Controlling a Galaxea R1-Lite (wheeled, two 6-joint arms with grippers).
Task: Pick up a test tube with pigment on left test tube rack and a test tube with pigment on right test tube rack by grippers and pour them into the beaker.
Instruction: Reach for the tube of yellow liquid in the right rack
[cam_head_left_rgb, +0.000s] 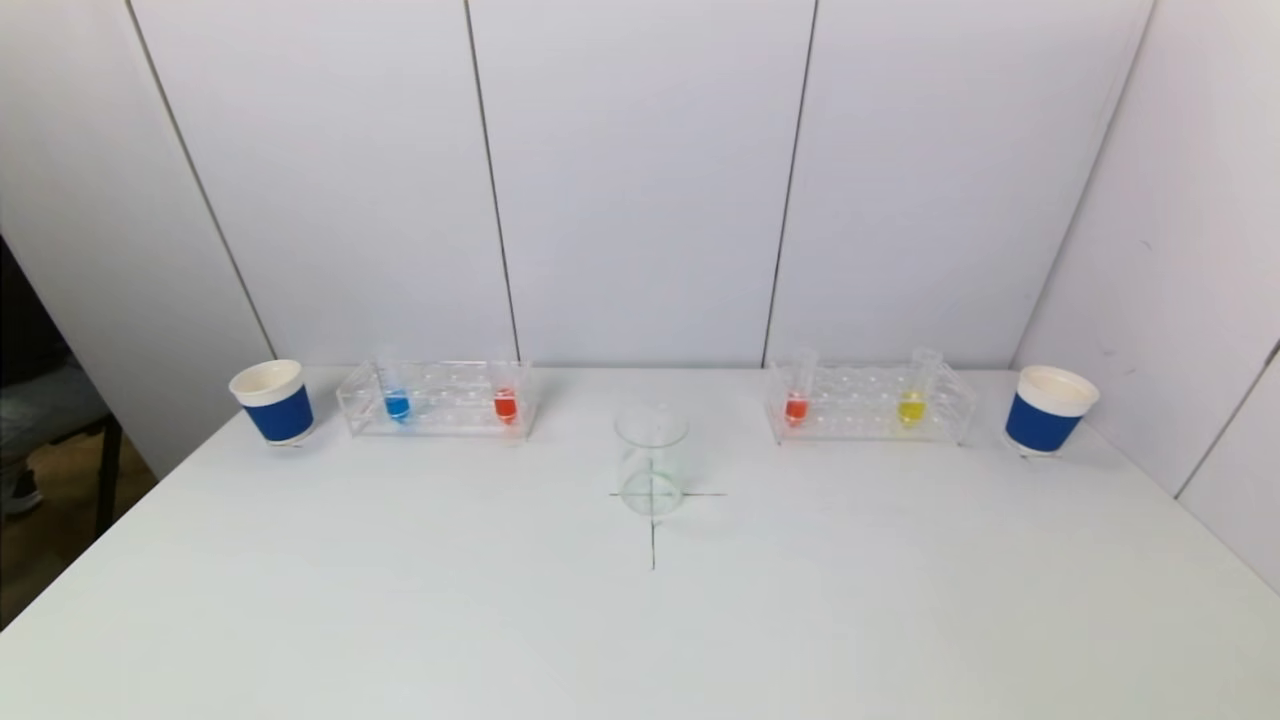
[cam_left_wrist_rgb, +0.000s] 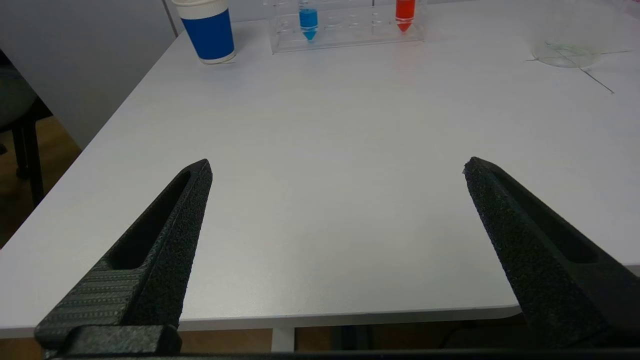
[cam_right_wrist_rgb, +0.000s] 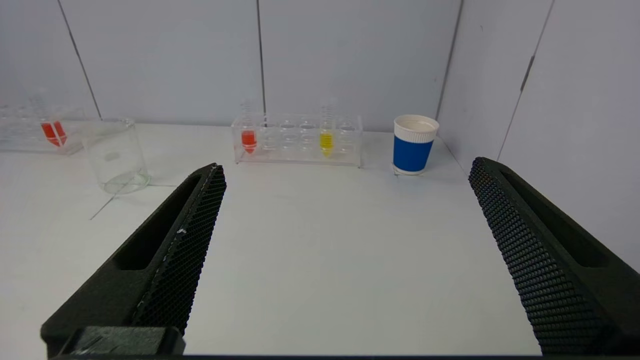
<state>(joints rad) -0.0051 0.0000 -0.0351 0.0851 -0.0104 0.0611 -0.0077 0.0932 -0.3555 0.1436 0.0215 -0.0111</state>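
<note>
A clear glass beaker (cam_head_left_rgb: 651, 460) stands empty at the table's middle, on a drawn cross. The left test tube rack (cam_head_left_rgb: 437, 398) holds a blue tube (cam_head_left_rgb: 397, 405) and a red tube (cam_head_left_rgb: 505, 404). In the right test tube rack (cam_head_left_rgb: 868, 403) stand a red tube (cam_head_left_rgb: 796, 407) and a yellow tube (cam_head_left_rgb: 911, 406). Neither arm shows in the head view. My left gripper (cam_left_wrist_rgb: 337, 167) hangs open over the near table edge, far from the blue tube (cam_left_wrist_rgb: 308, 22). My right gripper (cam_right_wrist_rgb: 347, 167) is open too, well short of the right rack (cam_right_wrist_rgb: 299, 140).
A blue paper cup with a white rim (cam_head_left_rgb: 273, 401) stands left of the left rack, and another (cam_head_left_rgb: 1048, 409) right of the right rack. White wall panels close the back and right side. The table's left edge (cam_head_left_rgb: 90, 545) drops to the floor.
</note>
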